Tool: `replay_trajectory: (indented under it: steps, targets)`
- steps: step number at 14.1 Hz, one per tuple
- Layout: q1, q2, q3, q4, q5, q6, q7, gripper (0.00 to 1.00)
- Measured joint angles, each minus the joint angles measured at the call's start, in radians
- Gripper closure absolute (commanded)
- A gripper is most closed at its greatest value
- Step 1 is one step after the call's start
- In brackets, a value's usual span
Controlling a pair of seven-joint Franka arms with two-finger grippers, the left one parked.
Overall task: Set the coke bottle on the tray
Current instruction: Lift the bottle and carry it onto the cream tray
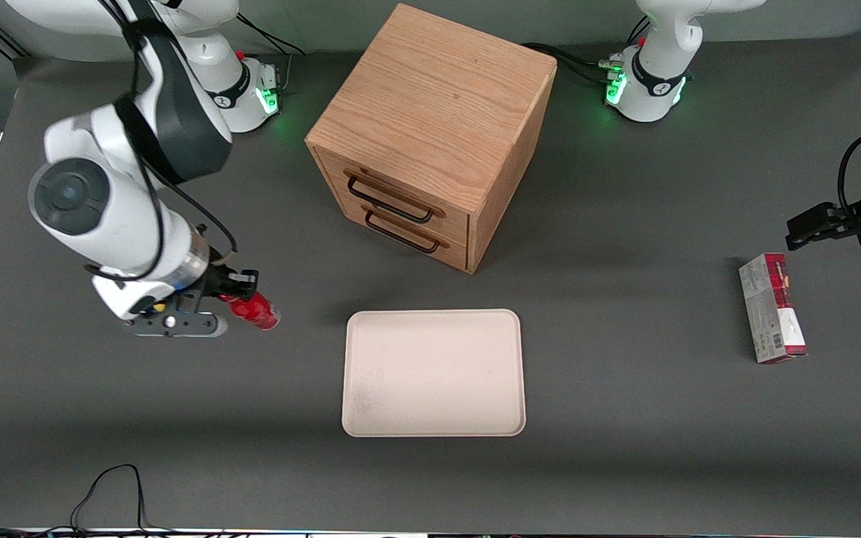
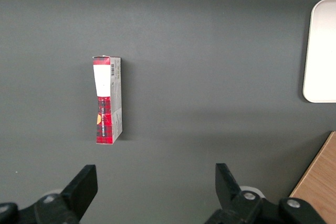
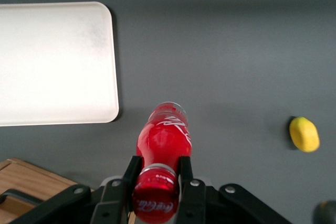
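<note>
We see the gripper (image 1: 240,293) at mid-left of the front frame, clamped on the coke bottle (image 1: 257,311) by its neck, body tilted over the dark table (image 1: 625,418). The tray (image 1: 434,372) sits lower centre, well apart from the bottle. A lemon (image 3: 304,134) lies near.

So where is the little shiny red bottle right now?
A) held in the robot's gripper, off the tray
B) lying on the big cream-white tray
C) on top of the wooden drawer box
A: the gripper pinches the little shiny red bottle beside the bare cream-white tray.
</note>
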Motion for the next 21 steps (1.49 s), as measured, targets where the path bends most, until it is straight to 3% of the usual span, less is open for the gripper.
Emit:
replay_trajectory:
  steps: [5,10,15,21]
  targets:
    - [-0.002,0.107,0.032,0.222,-0.002,-0.042,0.022,1.0]
    - [0.035,0.383,0.133,0.498,-0.105,0.019,0.098,1.0]
    - [0.097,0.471,0.145,0.558,-0.231,0.082,0.127,1.0]
    - [0.11,0.6,0.152,0.558,-0.238,0.244,0.209,1.0]
